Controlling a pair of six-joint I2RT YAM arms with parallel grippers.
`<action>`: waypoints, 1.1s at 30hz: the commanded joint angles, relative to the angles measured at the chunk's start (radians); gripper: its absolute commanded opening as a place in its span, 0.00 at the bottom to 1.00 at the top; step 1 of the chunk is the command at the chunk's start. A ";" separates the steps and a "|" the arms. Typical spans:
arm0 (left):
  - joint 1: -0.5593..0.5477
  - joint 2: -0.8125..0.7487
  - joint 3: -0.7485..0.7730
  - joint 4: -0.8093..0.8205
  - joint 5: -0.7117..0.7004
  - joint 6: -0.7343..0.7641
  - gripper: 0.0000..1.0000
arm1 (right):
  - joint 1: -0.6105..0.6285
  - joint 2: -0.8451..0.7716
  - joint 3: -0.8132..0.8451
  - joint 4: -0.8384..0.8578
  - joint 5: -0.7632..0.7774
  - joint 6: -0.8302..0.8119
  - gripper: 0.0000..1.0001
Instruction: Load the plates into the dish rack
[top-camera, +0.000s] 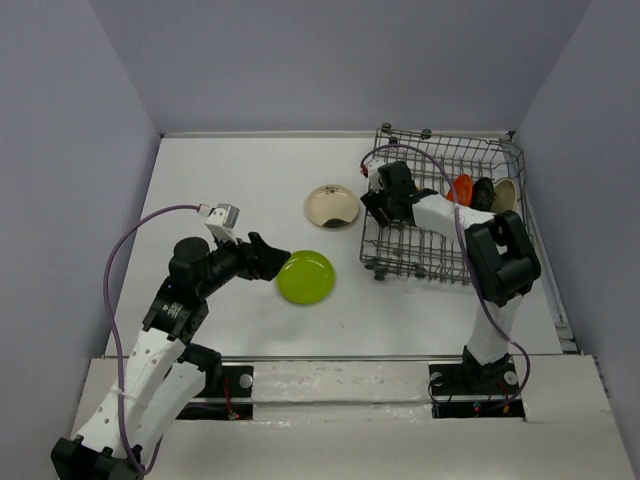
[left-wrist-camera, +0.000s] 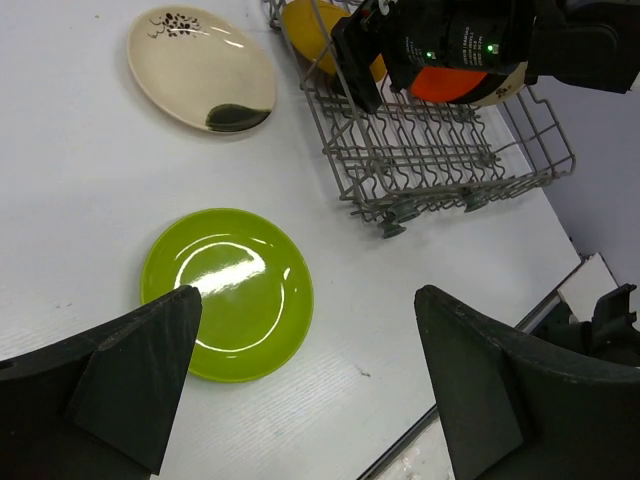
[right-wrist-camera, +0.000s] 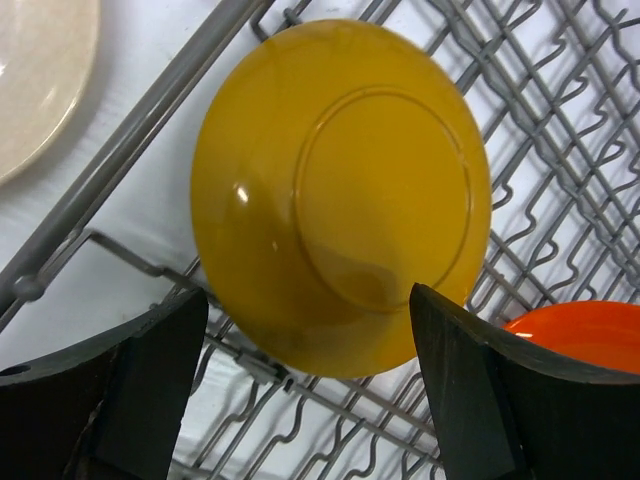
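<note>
Bench (top-camera: 220, 180) is white and wide. The dish rack (top-camera: 420, 262) sits on its right side, far back. A yellow plate (right-wrist-camera: 340, 190) sits in the rack's left end. An orange plate (top-camera: 461, 188) and a black plate (top-camera: 483, 192) stand further right.

The lime green plate (top-camera: 306, 277) lies flat on the bench, and the cream plate (top-camera: 333, 205) lies beyond it, apart.

The left end effector (left-wrist-camera: 307, 300) is spread wide over the green plate, gripping nothing. The right end effector (right-wrist-camera: 307, 292) is spread wide by the yellow plate, not squeezing it.
</note>
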 joint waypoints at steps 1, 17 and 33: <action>0.006 -0.011 0.001 0.052 0.028 0.014 0.99 | -0.006 0.013 -0.019 0.146 0.059 -0.050 0.87; 0.006 -0.019 -0.002 0.054 0.023 0.010 0.99 | -0.024 -0.045 -0.118 0.351 0.081 -0.048 0.38; 0.006 -0.033 -0.006 0.058 0.020 0.005 0.99 | -0.044 -0.060 -0.147 0.526 0.401 0.007 0.07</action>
